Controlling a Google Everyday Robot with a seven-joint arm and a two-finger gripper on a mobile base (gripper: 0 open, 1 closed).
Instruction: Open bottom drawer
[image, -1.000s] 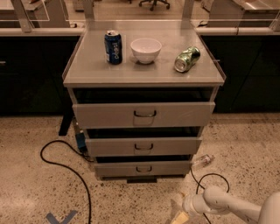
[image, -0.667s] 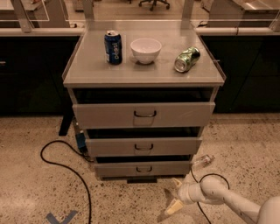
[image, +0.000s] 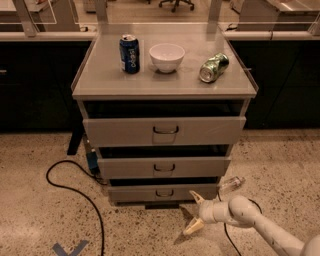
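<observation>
The bottom drawer (image: 162, 193) is the lowest and narrowest of three grey fronts on the cabinet, with a small dark bar handle (image: 164, 193) at its centre. It stands slightly out from the cabinet. My gripper (image: 194, 212) is low over the floor, just in front of and to the right of the bottom drawer's front, below its right half. Its two pale fingers (image: 196, 196) are spread apart and hold nothing. The white arm (image: 260, 225) comes in from the lower right.
A blue can (image: 129, 54), a white bowl (image: 166, 56) and a green can lying on its side (image: 213, 67) sit on the cabinet top. A black cable (image: 75, 185) loops on the speckled floor at left. A clear bottle (image: 231, 183) lies by the cabinet's right foot.
My gripper has moved up and to the left, from the bottom edge of view to close by the bottom drawer's right front. The drawers have not moved.
</observation>
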